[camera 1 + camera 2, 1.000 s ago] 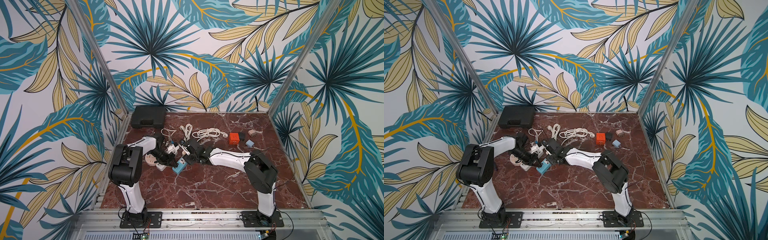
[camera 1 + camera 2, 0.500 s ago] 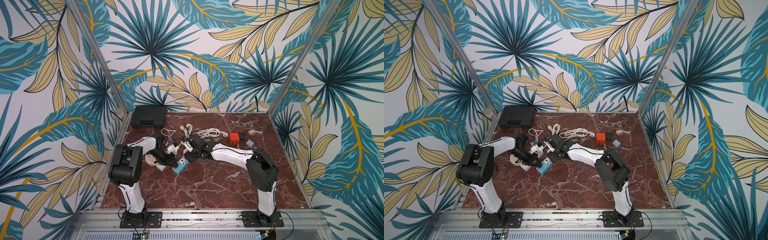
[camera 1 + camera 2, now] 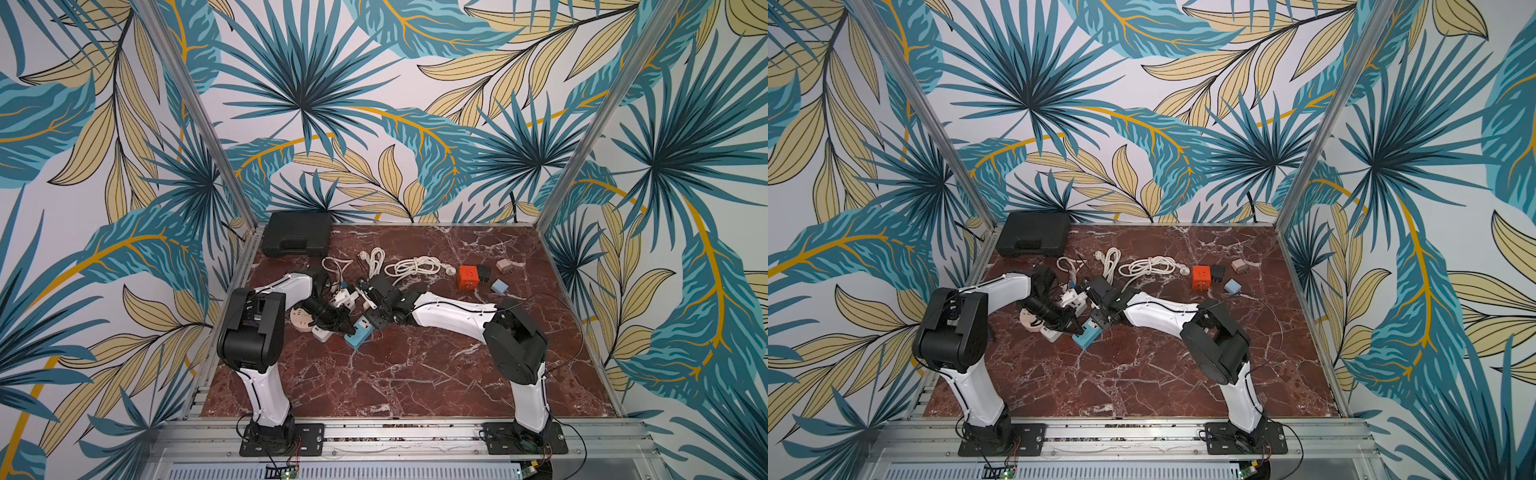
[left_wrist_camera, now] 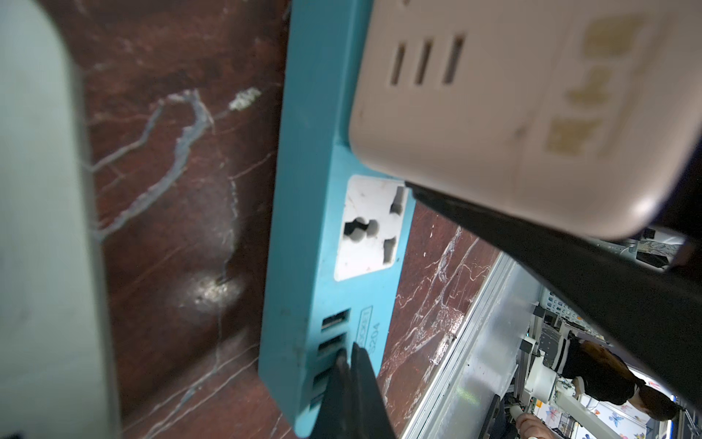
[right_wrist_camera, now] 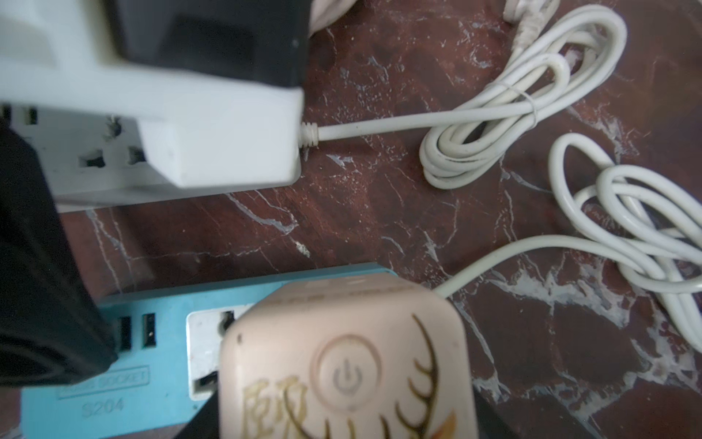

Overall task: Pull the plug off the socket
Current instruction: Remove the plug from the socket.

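Blue power strip [image 3: 358,334] lies left of centre in both top views. Clenched left gripper [image 4: 349,365] presses its USB end. Lower frame, right gripper [image 5: 347,418] grasps beige plug [image 5: 342,361], touching strip.

Plug contact out of sight
In the right wrist view the pink plug [image 5: 342,365] hides its own prongs and is cut by the picture's edge; the blue socket strip [image 5: 171,300] lies partly under it; the white block [image 5: 212,152] is blurred.
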`<action>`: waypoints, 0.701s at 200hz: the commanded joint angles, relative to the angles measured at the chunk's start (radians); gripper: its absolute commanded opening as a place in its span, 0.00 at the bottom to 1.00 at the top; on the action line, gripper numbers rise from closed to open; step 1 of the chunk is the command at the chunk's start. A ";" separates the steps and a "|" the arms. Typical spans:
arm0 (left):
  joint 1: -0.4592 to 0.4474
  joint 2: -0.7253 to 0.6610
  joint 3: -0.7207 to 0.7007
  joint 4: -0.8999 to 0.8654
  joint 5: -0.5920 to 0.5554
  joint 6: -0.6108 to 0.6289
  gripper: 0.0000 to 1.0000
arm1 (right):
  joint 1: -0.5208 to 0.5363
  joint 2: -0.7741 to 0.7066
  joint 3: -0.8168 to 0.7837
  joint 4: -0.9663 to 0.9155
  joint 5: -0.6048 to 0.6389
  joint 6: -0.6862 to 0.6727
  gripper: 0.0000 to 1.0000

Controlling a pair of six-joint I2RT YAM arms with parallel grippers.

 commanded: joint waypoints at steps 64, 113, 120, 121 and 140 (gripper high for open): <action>0.004 0.046 -0.005 0.072 -0.123 0.012 0.00 | 0.042 0.008 0.026 0.017 -0.034 -0.024 0.02; 0.004 0.046 -0.005 0.072 -0.124 0.011 0.00 | -0.027 -0.042 0.018 0.060 -0.240 0.101 0.02; 0.004 0.046 -0.005 0.071 -0.124 0.011 0.00 | -0.035 -0.044 0.022 0.054 -0.255 0.113 0.02; 0.004 0.045 -0.005 0.071 -0.124 0.011 0.00 | -0.036 -0.044 0.022 0.052 -0.257 0.114 0.02; 0.004 0.046 -0.005 0.072 -0.123 0.011 0.00 | -0.039 -0.040 0.053 0.006 -0.246 0.106 0.02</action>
